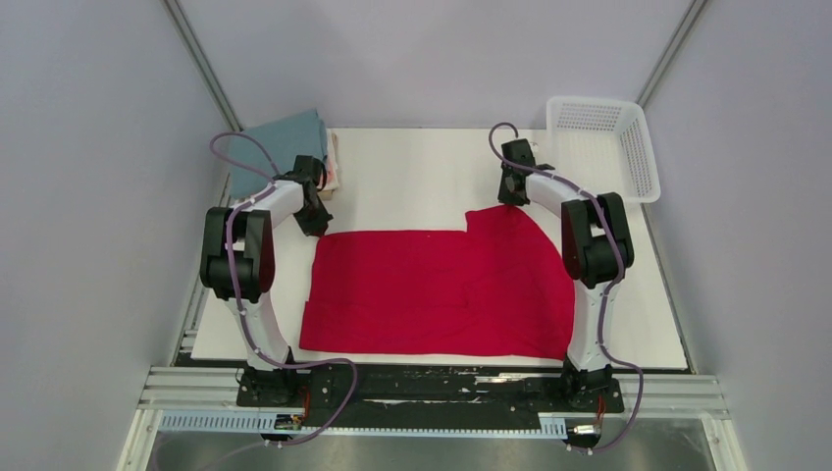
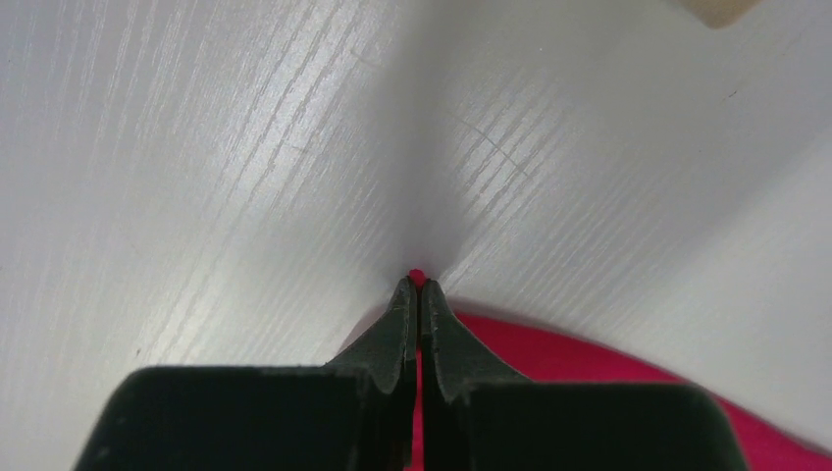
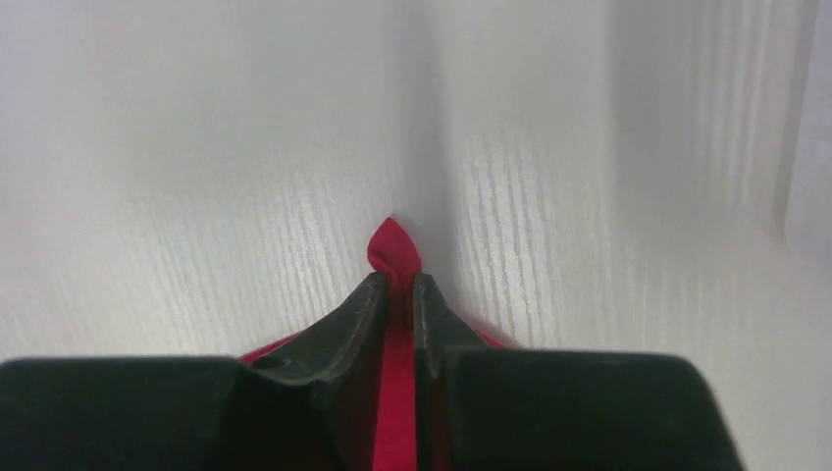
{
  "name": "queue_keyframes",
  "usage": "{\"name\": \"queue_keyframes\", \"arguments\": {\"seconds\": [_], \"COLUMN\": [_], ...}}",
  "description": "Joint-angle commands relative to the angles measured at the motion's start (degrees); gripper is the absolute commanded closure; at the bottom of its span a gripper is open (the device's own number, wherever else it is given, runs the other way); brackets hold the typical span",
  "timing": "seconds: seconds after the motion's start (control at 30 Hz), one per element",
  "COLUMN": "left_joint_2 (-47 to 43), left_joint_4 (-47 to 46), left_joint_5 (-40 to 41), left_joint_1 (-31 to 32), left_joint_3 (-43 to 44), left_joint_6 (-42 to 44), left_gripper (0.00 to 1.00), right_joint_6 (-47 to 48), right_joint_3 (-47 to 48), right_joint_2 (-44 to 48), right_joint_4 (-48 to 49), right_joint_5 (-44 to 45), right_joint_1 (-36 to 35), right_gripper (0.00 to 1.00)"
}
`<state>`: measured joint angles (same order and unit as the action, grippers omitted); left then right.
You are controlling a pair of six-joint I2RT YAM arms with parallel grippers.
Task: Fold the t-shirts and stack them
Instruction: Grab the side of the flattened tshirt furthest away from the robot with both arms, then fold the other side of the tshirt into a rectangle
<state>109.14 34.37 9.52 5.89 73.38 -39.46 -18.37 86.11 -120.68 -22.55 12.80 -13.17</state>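
Observation:
A crimson-red t-shirt (image 1: 442, 289) lies spread flat on the white table, partly folded, with a raised section at its far right. My left gripper (image 1: 316, 224) sits at the shirt's far left corner, shut on a thin pinch of the red cloth (image 2: 416, 278). My right gripper (image 1: 510, 196) is at the far right corner, shut on a fold of the red t-shirt (image 3: 393, 245) that bulges out past the fingertips. A folded teal-blue shirt (image 1: 285, 142) tops a stack at the far left, with pink and cream edges (image 1: 336, 162) showing beside it.
A white plastic mesh basket (image 1: 603, 147) stands at the far right corner of the table (image 1: 412, 162). Grey walls enclose the workspace on three sides. The arms' bases and cables run along the near rail.

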Motion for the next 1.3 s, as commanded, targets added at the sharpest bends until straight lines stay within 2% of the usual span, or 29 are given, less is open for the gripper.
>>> {"name": "queue_keyframes", "arguments": {"seconds": [0.0, 0.07, 0.2, 0.33, 0.43, 0.6, 0.87, 1.03, 1.27], "left_joint_2": [-1.68, -1.73, -0.55, 0.12, -2.00, -10.00, -20.07, -26.21, -32.23], "left_joint_4": [-3.88, -4.57, -4.21, -3.75, -4.49, -10.42, -12.22, -13.86, -14.97], "left_joint_5": [-2.16, -1.06, 0.74, 0.67, -0.17, -3.53, -1.80, -1.33, -1.53], "left_joint_1": [0.77, 0.70, 0.65, 0.68, 0.68, 0.98, 2.18, 2.25, 2.21], "left_joint_3": [-0.20, 0.69, 4.54, 6.76, 4.84, -5.54, -15.89, -22.26, -27.42], "left_joint_6": [0.46, 0.73, 1.39, 1.82, 1.75, 1.47, 0.24, 0.08, -0.22], "left_gripper": [1.00, 1.00, 1.00, 1.00, 1.00, 1.00, 1.00, 1.00, 1.00], "right_joint_6": [0.26, 1.13, 2.39, 2.99, 2.30, 1.07, 0.24, -0.46, -2.37], "right_joint_3": [4.90, 8.51, 13.85, 13.07, 8.31, -2.48, -20.16, -27.51, -33.55], "right_joint_2": [-2.26, -3.54, -4.89, -2.31, 1.80, 10.52, 28.46, 40.74, 52.18], "right_joint_4": [-1.70, -1.63, -1.79, -1.78, -1.66, -0.41, -0.92, -5.72, -14.75], "right_joint_5": [-2.03, -1.49, -0.82, -0.74, -1.39, -2.75, -3.41, -2.22, 0.80], "right_joint_1": [-0.58, -0.48, -0.53, -0.50, -0.58, -1.07, -3.89, -5.57, -7.66], "right_gripper": [0.92, 0.99, 1.00, 1.00, 1.00, 1.00, 1.00, 1.00, 1.00]}}
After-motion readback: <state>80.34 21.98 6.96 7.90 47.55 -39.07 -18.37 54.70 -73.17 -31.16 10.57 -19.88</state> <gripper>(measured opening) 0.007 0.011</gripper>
